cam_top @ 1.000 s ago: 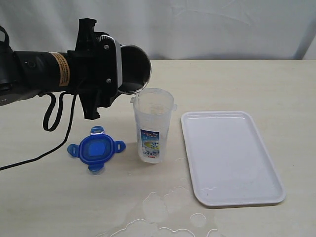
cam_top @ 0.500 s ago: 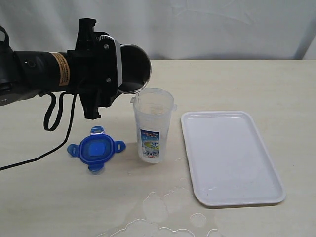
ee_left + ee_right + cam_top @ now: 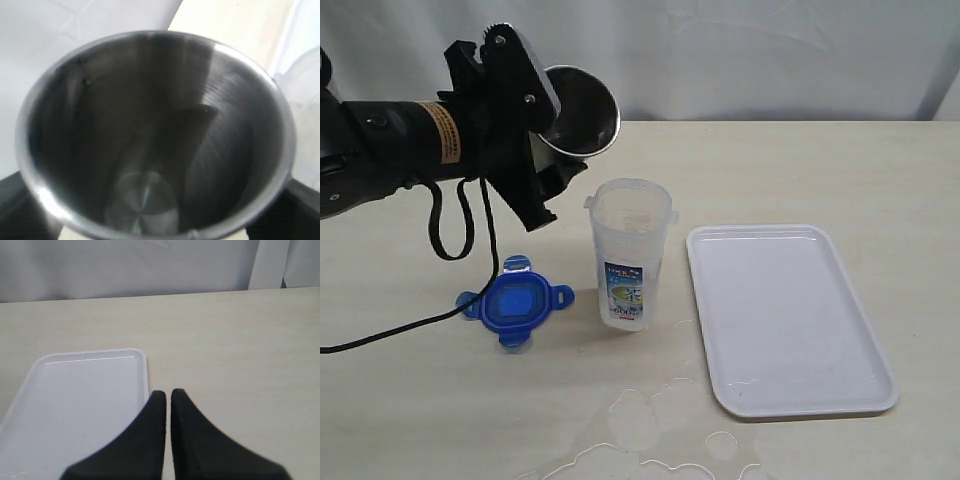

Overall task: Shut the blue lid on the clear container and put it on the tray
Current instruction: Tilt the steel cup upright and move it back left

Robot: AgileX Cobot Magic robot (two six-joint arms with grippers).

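The clear container point(image 3: 629, 255) stands upright and uncovered in the middle of the table, with a blue-green label on its side. The blue lid point(image 3: 515, 302) lies flat on the table to its left. To the container's right lies the white tray point(image 3: 790, 320), with nothing on it. My left gripper point(image 3: 552, 135) is shut on a steel cup point(image 3: 580, 110), held tilted in the air above and to the left of the container; the cup's inside point(image 3: 150, 140) looks empty. My right gripper point(image 3: 167, 395) is shut on nothing, beside the tray point(image 3: 75, 400), and is outside the exterior view.
Puddles of spilled water point(image 3: 640, 425) lie on the table in front of the container and by the tray's near left corner. A black cable point(image 3: 450, 240) hangs from the left arm over the table's left side.
My left wrist has turned and risen, which lifts the steel cup's mouth off the container's rim and tips it upward. Container, lid and tray have not moved.
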